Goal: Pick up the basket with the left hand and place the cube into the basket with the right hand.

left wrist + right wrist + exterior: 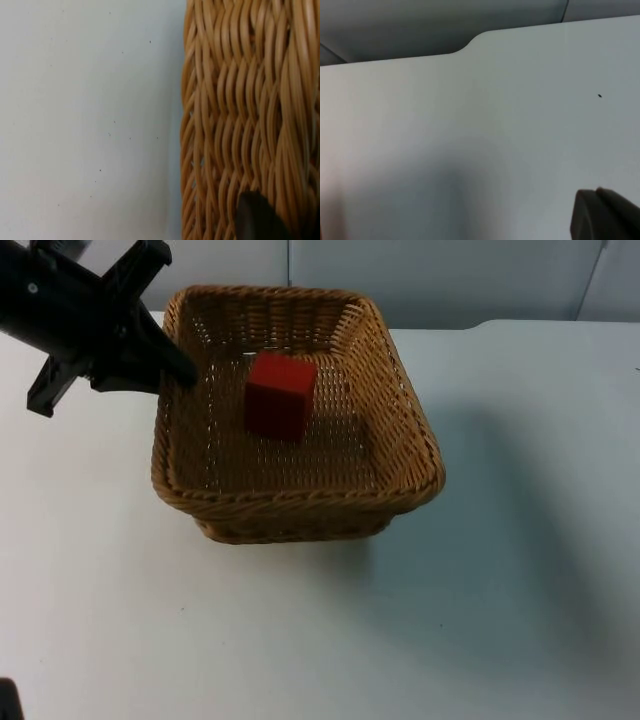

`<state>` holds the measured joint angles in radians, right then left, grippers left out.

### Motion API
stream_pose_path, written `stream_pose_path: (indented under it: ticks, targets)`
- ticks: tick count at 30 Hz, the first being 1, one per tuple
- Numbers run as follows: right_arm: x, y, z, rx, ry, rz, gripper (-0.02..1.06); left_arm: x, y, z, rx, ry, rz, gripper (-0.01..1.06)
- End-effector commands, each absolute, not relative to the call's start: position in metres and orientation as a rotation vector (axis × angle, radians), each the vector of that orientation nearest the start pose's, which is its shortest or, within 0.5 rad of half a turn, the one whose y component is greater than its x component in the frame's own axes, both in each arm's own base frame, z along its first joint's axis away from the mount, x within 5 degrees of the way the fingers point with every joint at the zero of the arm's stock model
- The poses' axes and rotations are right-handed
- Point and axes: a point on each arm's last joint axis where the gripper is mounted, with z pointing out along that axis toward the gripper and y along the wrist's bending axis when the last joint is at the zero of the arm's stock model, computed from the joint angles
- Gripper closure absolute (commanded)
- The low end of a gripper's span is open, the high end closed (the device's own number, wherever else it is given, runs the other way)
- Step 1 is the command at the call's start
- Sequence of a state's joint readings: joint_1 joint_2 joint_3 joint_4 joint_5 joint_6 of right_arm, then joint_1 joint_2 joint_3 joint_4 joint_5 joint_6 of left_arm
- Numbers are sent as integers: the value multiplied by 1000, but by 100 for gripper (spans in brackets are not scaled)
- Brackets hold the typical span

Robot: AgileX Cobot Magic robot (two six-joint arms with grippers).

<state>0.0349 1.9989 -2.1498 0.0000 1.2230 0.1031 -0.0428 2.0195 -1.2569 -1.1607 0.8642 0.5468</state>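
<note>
One cube (pixel 281 394): red, set inside the basket (pixel 400 420), near its middle.
Left gripper (pixel 180 370): clamped on the basket's left rim, beside the cube.
Right gripper: fingers cannot be told.

- From a fixed top camera we look down and forward over the white bench (pixel 520 570) to the grey partition wall (pixel 440 280).
- Left wrist camera: very close on the basket (pixel 240 120) wall and bench, both shared with the top view.
- Right wrist camera: faces bare bench and the wall (pixel 420 25).
</note>
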Motion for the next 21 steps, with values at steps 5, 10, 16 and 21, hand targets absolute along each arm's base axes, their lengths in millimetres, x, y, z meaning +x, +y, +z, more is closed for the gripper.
stream_pose_path:
  ticks: [5,10,16,21]
  targets:
    - [438,14,376,93,2533,61,105,398,-83,173,-350,2552,-1278,105]
    - [438,14,376,93,2533,61,105,400,-84,175,-389,2523,-1305,105]
    - [438,14,376,93,2533,61,105,399,-85,175,-334,2523,-1310,105]
    - [438,14,376,94,2533,61,105,398,-90,162,-243,2524,-1410,105]
